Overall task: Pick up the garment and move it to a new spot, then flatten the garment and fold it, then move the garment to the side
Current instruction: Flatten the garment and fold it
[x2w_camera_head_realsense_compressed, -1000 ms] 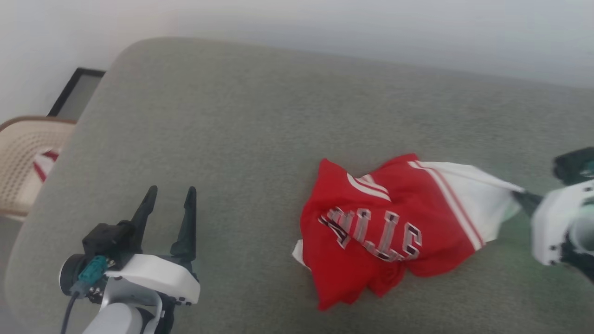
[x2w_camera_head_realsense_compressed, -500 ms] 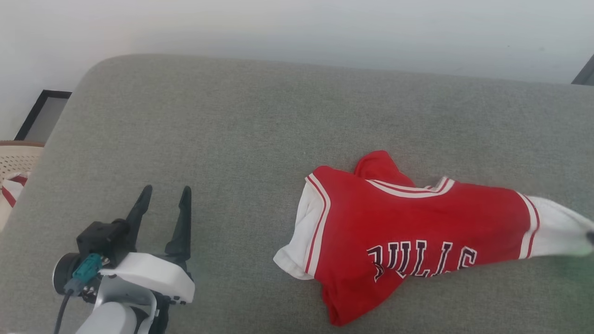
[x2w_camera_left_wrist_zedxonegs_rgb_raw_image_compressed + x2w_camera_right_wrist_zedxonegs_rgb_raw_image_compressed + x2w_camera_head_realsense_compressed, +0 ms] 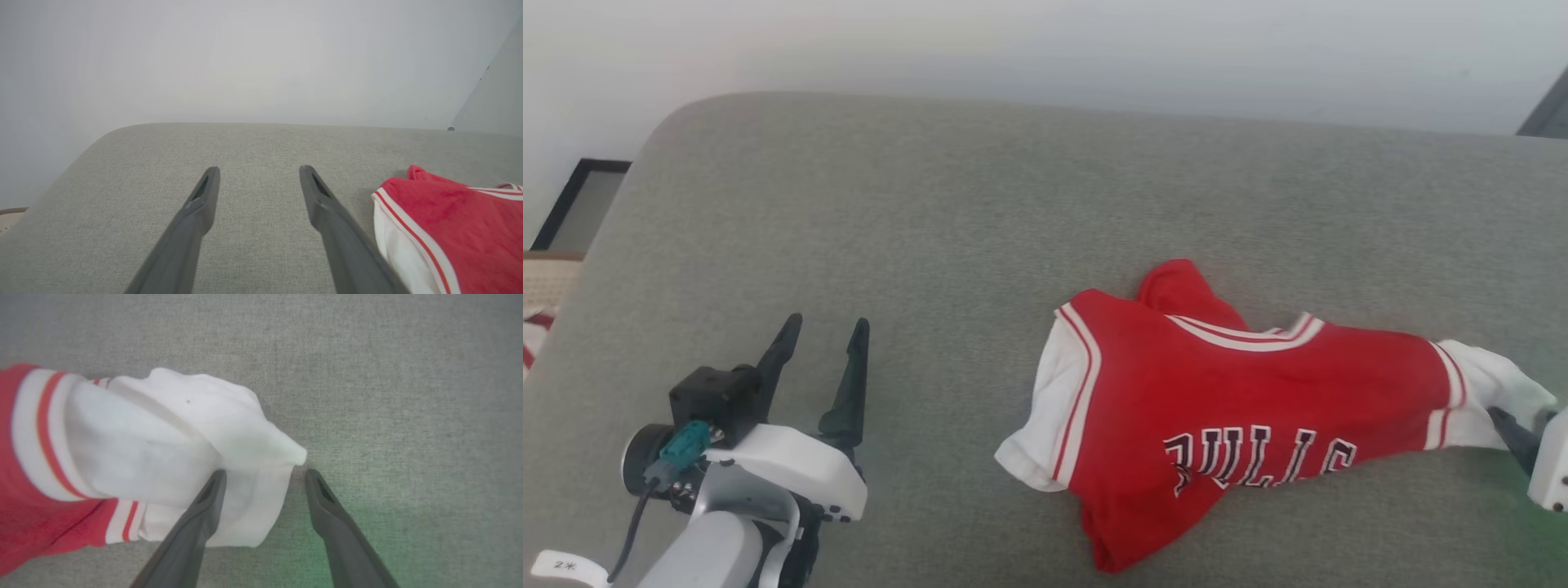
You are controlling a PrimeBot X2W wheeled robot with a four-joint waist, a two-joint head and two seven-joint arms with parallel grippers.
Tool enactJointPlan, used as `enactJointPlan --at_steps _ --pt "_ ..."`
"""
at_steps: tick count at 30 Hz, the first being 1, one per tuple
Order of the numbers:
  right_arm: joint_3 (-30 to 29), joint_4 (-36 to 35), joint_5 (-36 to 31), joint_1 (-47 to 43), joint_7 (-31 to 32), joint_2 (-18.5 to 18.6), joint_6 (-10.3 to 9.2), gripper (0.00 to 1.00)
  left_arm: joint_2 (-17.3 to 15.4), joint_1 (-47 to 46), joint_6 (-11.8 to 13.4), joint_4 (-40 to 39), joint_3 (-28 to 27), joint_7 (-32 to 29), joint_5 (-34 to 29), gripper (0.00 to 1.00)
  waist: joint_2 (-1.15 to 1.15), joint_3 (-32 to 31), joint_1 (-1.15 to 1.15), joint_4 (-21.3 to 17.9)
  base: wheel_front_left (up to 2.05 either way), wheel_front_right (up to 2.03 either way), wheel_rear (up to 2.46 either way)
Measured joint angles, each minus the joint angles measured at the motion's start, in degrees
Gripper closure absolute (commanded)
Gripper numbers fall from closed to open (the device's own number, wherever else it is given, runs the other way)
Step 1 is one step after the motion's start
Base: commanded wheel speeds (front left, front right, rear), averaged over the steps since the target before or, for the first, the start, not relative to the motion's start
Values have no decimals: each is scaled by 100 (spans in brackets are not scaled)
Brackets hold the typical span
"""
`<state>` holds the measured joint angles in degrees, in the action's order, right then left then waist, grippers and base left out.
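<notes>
- Right gripper [image 3: 264, 473] jaws released over white sleeve [image 3: 163, 433]: risk of snagging garment [image 3: 1241, 392] on withdrawal.
- Left gripper [image 3: 825, 327] jaws released, idle; bunched near hem [image 3: 1127, 547] risks crooked fold.

Right tool [image 3: 265, 473] spread, over garment [image 3: 155, 433] sleeve

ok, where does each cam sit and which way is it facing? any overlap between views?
Head view: on the head, facing forward and down at the grey cushion and the garment; left gripper lower left, right gripper at right edge.
Left wrist view: on the left wrist, facing along its open fingers across the cushion to a pale wall; garment at right.
Right wrist view: on the right wrist, facing down at the garment's white sleeve, between its open fingers.
Shared: all three show garment and cushion.
</notes>
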<state>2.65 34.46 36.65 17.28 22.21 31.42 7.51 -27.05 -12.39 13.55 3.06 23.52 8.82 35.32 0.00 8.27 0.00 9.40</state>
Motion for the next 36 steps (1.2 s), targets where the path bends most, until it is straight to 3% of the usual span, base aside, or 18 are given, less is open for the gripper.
enactJointPlan --at_steps 8,13,27,36 --pt "215 -380 7 171 -486 156 -2 0 -131 -142 -118 12 84 -277 20 0 0 -86 0 -271 0 0 0" --pt "114 -1044 -176 214 -1416 188 -2 0 -220 -224 -183 -107 258 -762 73 0 0 -144 0 -607 0 0 0" --pt "-777 -2236 -1174 50 -2824 -559 -2 0 -234 -647 -450 249 791 -2416 509 0 0 72 0 -1394 0 0 0" --pt "-877 -2465 -1355 -180 -2993 -893 -2 0 -130 -1066 -519 1001 1004 -2970 556 0 0 320 0 -1760 0 0 0"
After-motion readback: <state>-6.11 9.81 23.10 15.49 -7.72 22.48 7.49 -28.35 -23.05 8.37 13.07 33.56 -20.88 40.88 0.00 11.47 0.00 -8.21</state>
